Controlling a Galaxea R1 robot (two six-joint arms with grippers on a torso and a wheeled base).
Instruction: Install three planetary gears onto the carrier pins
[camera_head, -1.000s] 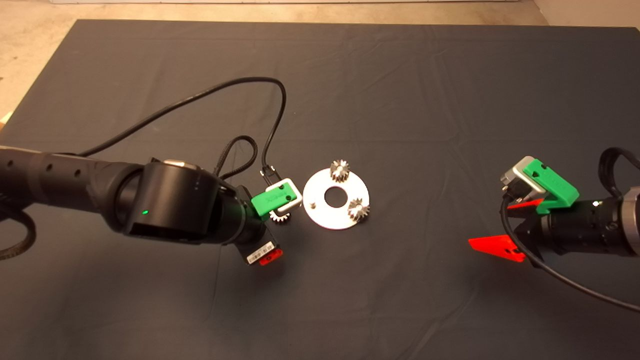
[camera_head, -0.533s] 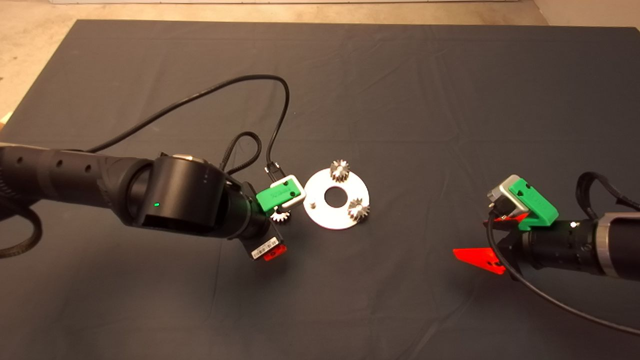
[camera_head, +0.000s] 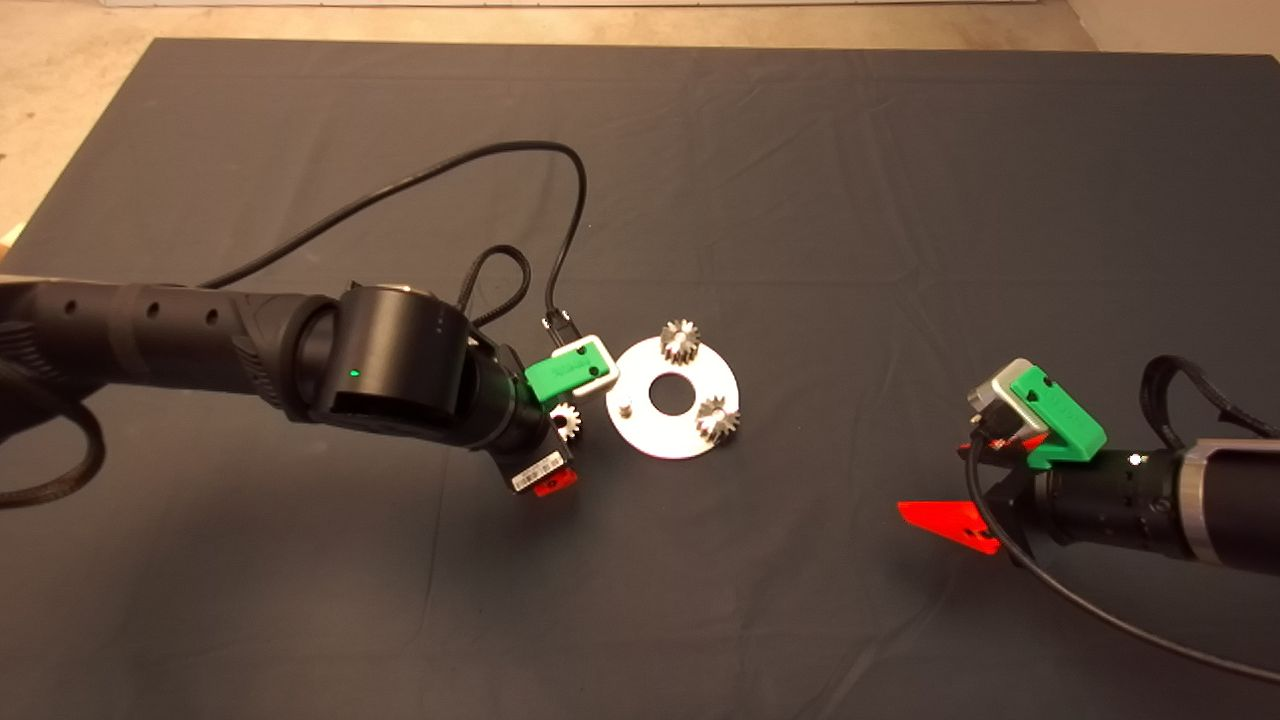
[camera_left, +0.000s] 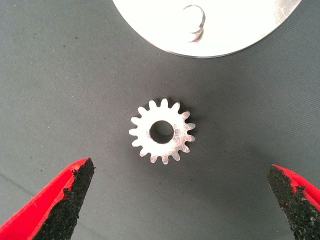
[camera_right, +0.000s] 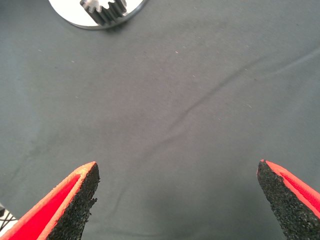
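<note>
Silver gears (camera_left: 161, 131) and plate (camera_head: 672, 437) on a dark grey mat (camera_head: 800, 200); green grippers' fingers (camera_left: 65, 200) red, black-padded

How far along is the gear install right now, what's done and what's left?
Two planetary gears already sit on the carrier plate: the far gear and the near gear. The third gear lies flat on the mat beside the plate, below and ahead of the left tool's open fingers, not gripped. One carrier pin stands bare. The right tool hangs open, off to the right.
</note>
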